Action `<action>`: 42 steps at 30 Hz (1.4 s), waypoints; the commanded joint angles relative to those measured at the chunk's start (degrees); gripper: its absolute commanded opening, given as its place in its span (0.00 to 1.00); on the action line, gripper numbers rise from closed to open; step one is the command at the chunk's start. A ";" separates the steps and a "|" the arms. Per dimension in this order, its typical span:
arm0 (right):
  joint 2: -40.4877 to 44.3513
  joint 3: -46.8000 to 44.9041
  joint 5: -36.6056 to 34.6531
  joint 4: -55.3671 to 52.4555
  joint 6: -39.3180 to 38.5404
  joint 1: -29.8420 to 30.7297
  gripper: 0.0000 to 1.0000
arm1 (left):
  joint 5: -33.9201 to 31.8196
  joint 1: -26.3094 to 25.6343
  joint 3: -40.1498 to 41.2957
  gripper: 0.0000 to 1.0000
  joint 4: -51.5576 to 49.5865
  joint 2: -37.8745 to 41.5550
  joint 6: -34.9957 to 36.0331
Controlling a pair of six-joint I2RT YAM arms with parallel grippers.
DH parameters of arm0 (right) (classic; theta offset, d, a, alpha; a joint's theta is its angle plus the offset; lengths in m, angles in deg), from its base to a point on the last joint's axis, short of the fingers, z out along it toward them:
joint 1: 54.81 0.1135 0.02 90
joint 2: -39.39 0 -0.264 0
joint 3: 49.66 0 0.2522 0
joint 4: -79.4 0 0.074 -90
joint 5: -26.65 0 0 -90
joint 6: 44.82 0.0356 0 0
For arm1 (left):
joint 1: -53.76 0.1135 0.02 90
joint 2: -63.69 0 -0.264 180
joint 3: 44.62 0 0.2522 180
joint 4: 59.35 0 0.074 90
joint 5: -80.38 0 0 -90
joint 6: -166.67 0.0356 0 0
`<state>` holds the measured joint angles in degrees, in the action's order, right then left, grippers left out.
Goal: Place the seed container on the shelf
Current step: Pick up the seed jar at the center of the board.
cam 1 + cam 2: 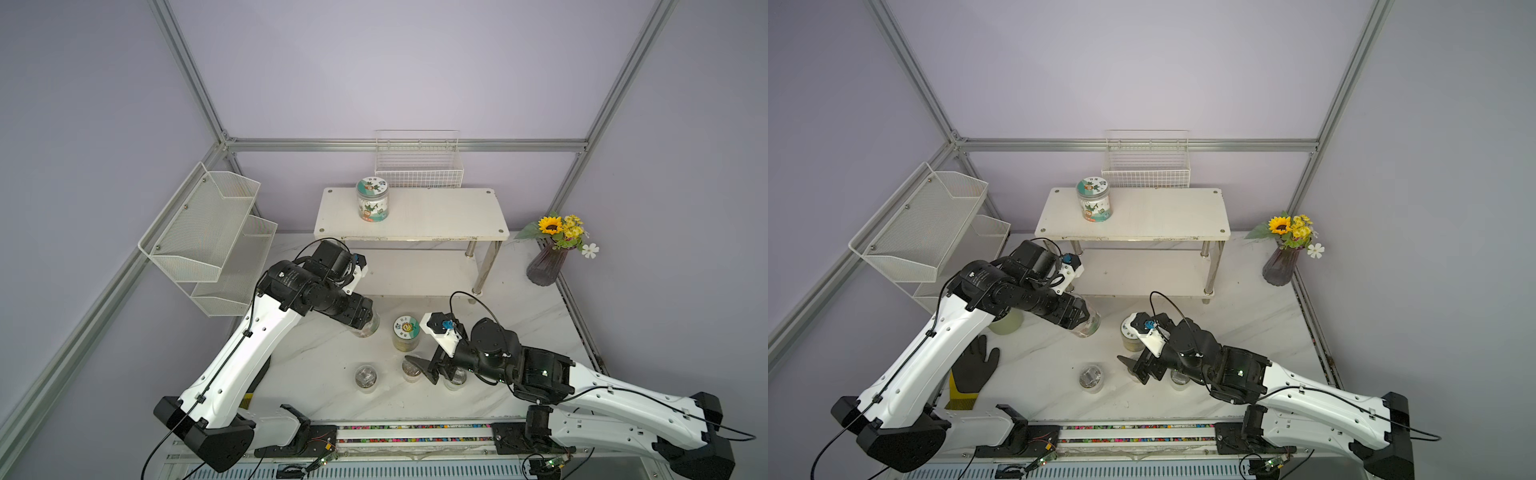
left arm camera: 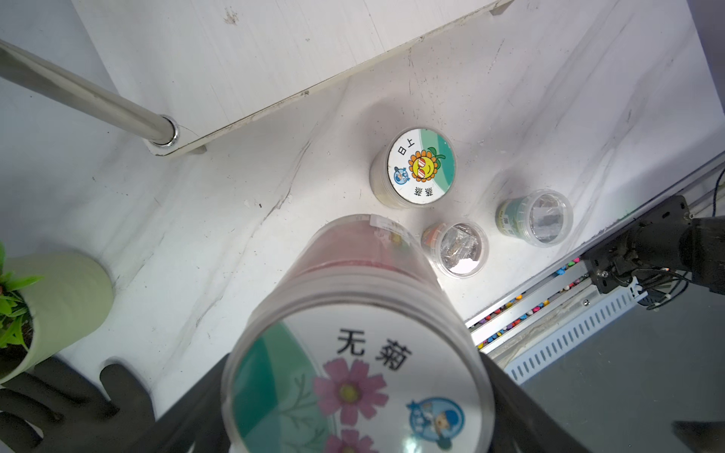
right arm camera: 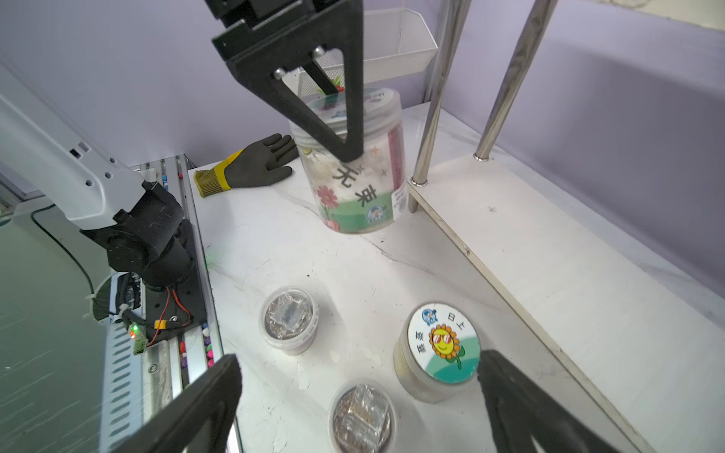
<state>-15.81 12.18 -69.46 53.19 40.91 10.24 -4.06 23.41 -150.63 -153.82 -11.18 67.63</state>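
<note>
The left gripper (image 1: 1083,318) pinches the clear plastic pink-flower seed jar (image 3: 361,196), tilted just beside the white two-tier chrome-legged shelf (image 1: 436,216). The right gripper (image 3: 357,360) is spread wide and holds nothing.

Black glove (image 1: 976,370) lies near a pale green pot (image 1: 1010,324).

The marble-look table (image 1: 316,374) carries the two-tier shelf (image 1: 436,212), a sunflower-lid jar (image 1: 406,328), perhaps three small clear tubs (image 1: 365,377), a black glove (image 1: 976,365) and a vase (image 1: 546,266); a printed jar (image 1: 372,199) stands on the shelf's top board.
</note>
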 commanded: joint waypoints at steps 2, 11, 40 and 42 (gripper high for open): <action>-3.53 -1.23 -0.04 14.74 -6.70 0.47 0.97 | 3.80 -0.05 -0.48 0.35 1.24 1.74 1.59; -9.52 -2.81 4.62 27.78 -11.26 0.50 0.97 | 5.84 -0.46 0.44 0.35 1.69 3.33 1.85; -21.00 -1.19 6.87 38.59 -5.05 -2.43 0.97 | 7.21 -1.72 -0.04 0.42 2.13 3.30 2.27; -21.39 -1.06 7.20 39.31 -4.87 -2.65 0.97 | 7.43 -1.86 0.14 0.43 2.13 3.27 2.26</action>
<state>-36.96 9.53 -63.38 88.88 34.79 8.12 1.95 22.07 -149.82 -153.73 -9.17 68.85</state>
